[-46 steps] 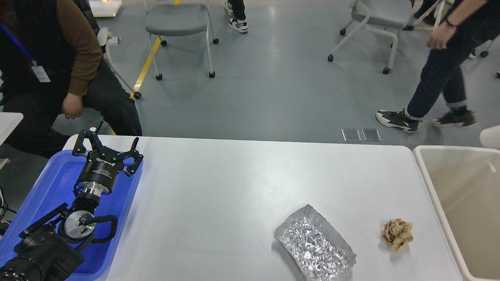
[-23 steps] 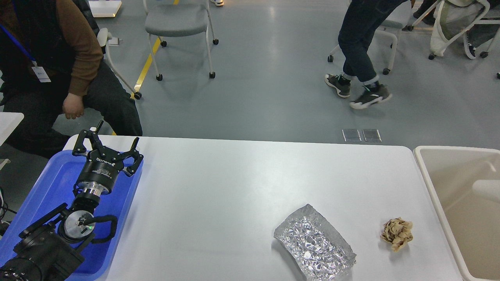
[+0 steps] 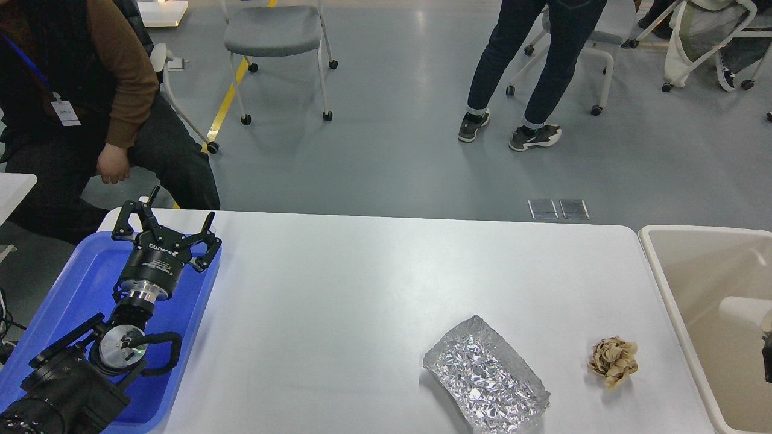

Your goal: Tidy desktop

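Observation:
The white desktop (image 3: 362, 289) fills the middle of the head view. On it at the front right lie a crumpled silver foil bag (image 3: 485, 377) and, to its right, a crumpled tan paper ball (image 3: 613, 360). My left gripper (image 3: 166, 228) is open and empty, held over the far end of the blue tray (image 3: 72, 289), well left of both pieces. Of my right arm only a dark sliver (image 3: 768, 358) shows at the right edge over the beige bin (image 3: 663, 283), just below a white rounded object (image 3: 743, 309). Its fingers do not show.
A seated person (image 3: 90, 120) is close behind the table's far left corner. Another person (image 3: 531, 66) stands on the floor beyond the table, among wheeled chairs (image 3: 274, 36). A small white table edge (image 3: 15, 184) shows at the far left.
The white rounded object at the right edge has come down over the bin, and a dark sliver of my right arm now shows. The walking person moved left. My left arm has not moved.

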Controlling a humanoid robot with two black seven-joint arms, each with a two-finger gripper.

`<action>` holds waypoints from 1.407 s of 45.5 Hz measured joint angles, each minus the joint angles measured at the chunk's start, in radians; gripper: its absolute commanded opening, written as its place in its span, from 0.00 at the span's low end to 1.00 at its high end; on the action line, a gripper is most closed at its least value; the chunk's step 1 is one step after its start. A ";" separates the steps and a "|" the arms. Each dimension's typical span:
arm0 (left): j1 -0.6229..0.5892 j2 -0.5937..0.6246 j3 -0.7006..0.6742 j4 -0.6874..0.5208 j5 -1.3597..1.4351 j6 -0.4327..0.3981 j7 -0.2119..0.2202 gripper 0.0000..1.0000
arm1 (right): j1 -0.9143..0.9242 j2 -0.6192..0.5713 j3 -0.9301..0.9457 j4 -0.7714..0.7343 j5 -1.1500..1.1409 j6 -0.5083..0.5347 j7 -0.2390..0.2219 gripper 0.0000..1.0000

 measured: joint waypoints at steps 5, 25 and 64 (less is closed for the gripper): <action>-0.001 0.000 0.000 0.000 0.000 0.000 0.000 1.00 | -0.005 0.001 0.014 0.000 0.001 0.000 -0.001 1.00; -0.001 0.000 0.001 0.000 0.000 0.000 0.000 1.00 | -0.009 -0.004 0.012 -0.003 0.001 -0.005 0.003 1.00; -0.004 -0.001 0.006 0.000 -0.001 0.005 0.000 1.00 | 0.298 -0.085 0.212 0.282 0.137 0.134 0.004 1.00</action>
